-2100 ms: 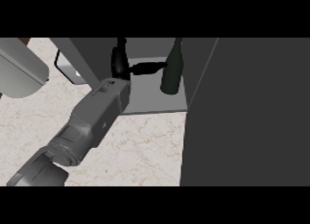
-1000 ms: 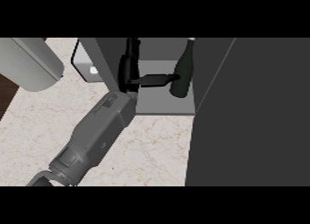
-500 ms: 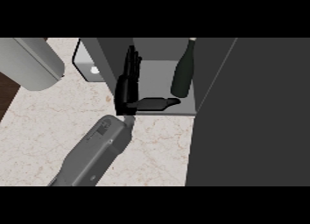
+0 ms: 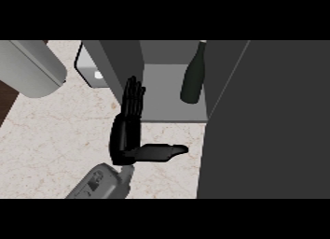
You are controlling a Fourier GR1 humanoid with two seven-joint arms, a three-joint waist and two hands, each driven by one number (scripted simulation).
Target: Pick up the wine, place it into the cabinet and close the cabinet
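**Wine in cabinet, hand open at left panel**

Around the work area:
- Marble-patterned counter [image 4: 51,140] fills lower left of the head view.
- Large dark door [image 4: 278,121] takes the whole right side, edge running from top centre down to the bottom. Blocks any view of what lies right of the cabinet opening.
- Cabinet [image 4: 164,60] open toward the view, grey interior, floor lip visible above the counter.
- Grey cabinet side panel [image 4: 120,65] stands at the left of the opening, between the interior and the items further left.
- Pale grey cylinder [image 4: 26,67] lies at upper left, well apart from the cabinet opening.
- Dark-rimmed object with a small white spot [image 4: 92,72] sits just left of the side panel, partly hidden by it. Cannot tell what it is.
- Dark brown strip at far left edge, beyond the counter.

Task object:
- Wine [image 4: 192,74] stands upright inside the cabinet, on its floor, close to the right side by the door edge. Nothing touching it.

Hand:
- One hand [image 4: 127,135] visible, black, rising from a grey forearm [image 4: 99,184] at lower centre. Which side it belongs to is unclear.
- Fingers [image 4: 133,98] straight, pointing up along the front edge of the side panel.
- Thumb [image 4: 164,151] splayed out to the right over the counter.
- Wide open, holding nothing. Well apart from the wine.
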